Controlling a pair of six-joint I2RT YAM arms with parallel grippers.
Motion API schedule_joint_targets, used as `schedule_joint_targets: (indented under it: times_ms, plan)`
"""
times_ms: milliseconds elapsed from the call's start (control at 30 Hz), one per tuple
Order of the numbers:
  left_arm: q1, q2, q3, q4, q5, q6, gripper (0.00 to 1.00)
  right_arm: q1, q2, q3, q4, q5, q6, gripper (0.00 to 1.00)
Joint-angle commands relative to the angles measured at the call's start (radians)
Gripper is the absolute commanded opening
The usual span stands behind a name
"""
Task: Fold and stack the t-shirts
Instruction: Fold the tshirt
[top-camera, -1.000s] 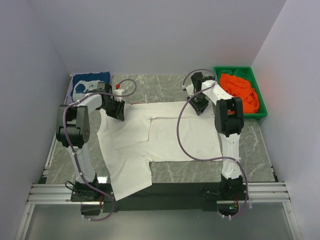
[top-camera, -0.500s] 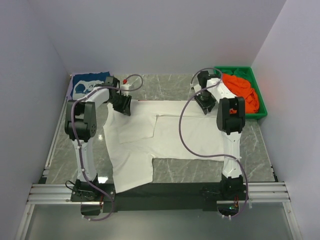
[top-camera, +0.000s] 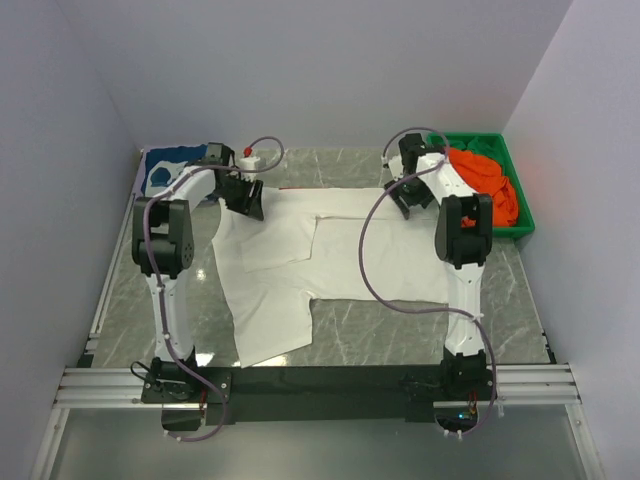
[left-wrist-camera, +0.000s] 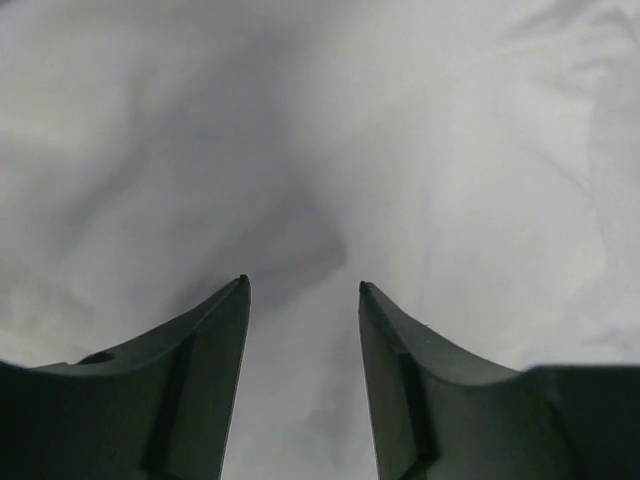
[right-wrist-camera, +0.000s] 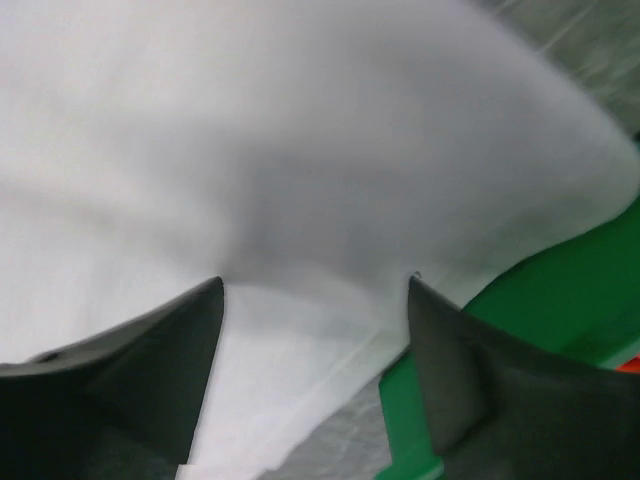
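Note:
A white t-shirt (top-camera: 350, 260) lies spread on the marble table, with part folded over on its left half and one sleeve trailing toward the near edge. My left gripper (top-camera: 252, 205) sits on its far left edge. In the left wrist view the gripper (left-wrist-camera: 303, 285) is open, with white cloth (left-wrist-camera: 400, 150) under the gap. My right gripper (top-camera: 403, 200) is at the shirt's far right edge. In the right wrist view the gripper (right-wrist-camera: 315, 282) is open wide over the cloth (right-wrist-camera: 250, 120). A navy shirt (top-camera: 170, 165) with a white graphic lies at the far left corner. Orange cloth (top-camera: 480, 185) fills the bin.
A green plastic bin (top-camera: 520, 228) stands at the far right, close to my right gripper, and its wall shows in the right wrist view (right-wrist-camera: 560, 290). Walls enclose the table on three sides. Purple cables loop from both arms over the shirt.
Both grippers moved away from the arm bases toward the far edge, and the white shirt slid that way with them. More bare table shows at the near side.

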Motion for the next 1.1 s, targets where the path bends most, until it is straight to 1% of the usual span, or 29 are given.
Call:
schedule_joint_targets:
  times_ms: [0,33,67,100,133,167,200,233,267,300,333,367,400,467,500,600,700,767,900,967,1033,1067]
  plan:
    - [0.038,-0.232,-0.087,0.006,0.138,0.112,0.60,0.003,-0.260,-0.120,0.001,-0.146,-0.045,0.85]
    - [0.040,-0.312,-0.116,-0.003,0.184,0.141,0.65,0.003,-0.307,-0.210,0.000,-0.169,-0.058,0.90]
    - [0.043,-0.350,-0.177,-0.026,0.193,0.186,0.66,-0.002,-0.405,-0.264,0.003,-0.208,-0.075,0.90]
    - [0.046,-0.387,-0.208,-0.044,0.206,0.214,0.66,-0.002,-0.459,-0.322,0.009,-0.228,-0.091,0.91]
    - [0.048,-0.453,-0.239,-0.073,0.221,0.244,0.66,-0.002,-0.510,-0.443,0.018,-0.238,-0.109,0.91]
    - [0.051,-0.484,-0.307,-0.092,0.223,0.298,0.66,-0.002,-0.607,-0.510,0.032,-0.240,-0.141,0.91]
    - [0.054,-0.515,-0.346,-0.130,0.226,0.323,0.66,-0.003,-0.654,-0.572,0.050,-0.240,-0.160,0.91]
    - [0.057,-0.576,-0.386,-0.147,0.229,0.353,0.64,-0.002,-0.695,-0.682,0.055,-0.242,-0.180,0.91]
    - [0.063,-0.607,-0.467,-0.161,0.230,0.414,0.63,-0.002,-0.767,-0.737,0.061,-0.236,-0.218,0.88]
    - [0.064,-0.637,-0.510,-0.181,0.226,0.441,0.62,-0.002,-0.800,-0.789,0.057,-0.236,-0.239,0.84]
    - [0.064,-0.697,-0.552,-0.187,0.217,0.467,0.60,-0.003,-0.829,-0.876,0.057,-0.232,-0.279,0.81]
    - [0.066,-0.723,-0.625,-0.198,0.206,0.517,0.59,-0.003,-0.881,-0.919,0.061,-0.226,-0.292,0.77]
    - [0.066,-0.749,-0.659,-0.204,0.197,0.533,0.57,-0.003,-0.906,-1.000,0.069,-0.211,-0.307,0.68]
    - [0.066,-0.814,-0.746,-0.204,0.181,0.566,0.56,-0.003,-0.985,-1.080,0.090,-0.199,-0.351,0.61]
    - [0.066,-0.831,-0.771,-0.201,0.158,0.574,0.55,-0.005,-1.012,-1.154,0.115,-0.194,-0.365,0.55]
    - [0.066,-0.880,-0.851,-0.199,0.123,0.616,0.54,-0.005,-1.069,-1.274,0.179,-0.156,-0.401,0.49]
    - [0.066,-0.921,-0.915,-0.170,0.092,0.631,0.55,-0.003,-1.078,-1.355,0.260,-0.107,-0.413,0.49]
    - [0.064,-0.941,-0.946,-0.157,0.085,0.645,0.55,-0.005,-1.079,-1.377,0.296,-0.097,-0.419,0.49]
    - [0.063,-0.931,-0.965,-0.123,0.063,0.648,0.55,-0.005,-1.046,-1.409,0.349,-0.050,-0.425,0.48]
    - [0.061,-0.908,-0.960,-0.110,0.062,0.645,0.55,-0.003,-1.030,-1.426,0.371,-0.035,-0.442,0.44]
    - [0.054,-0.883,-0.952,-0.092,0.063,0.639,0.54,-0.006,-1.021,-1.449,0.385,-0.030,-0.451,0.42]
    - [0.051,-0.876,-0.943,-0.089,0.066,0.640,0.54,-0.005,-1.018,-1.452,0.394,-0.030,-0.454,0.38]
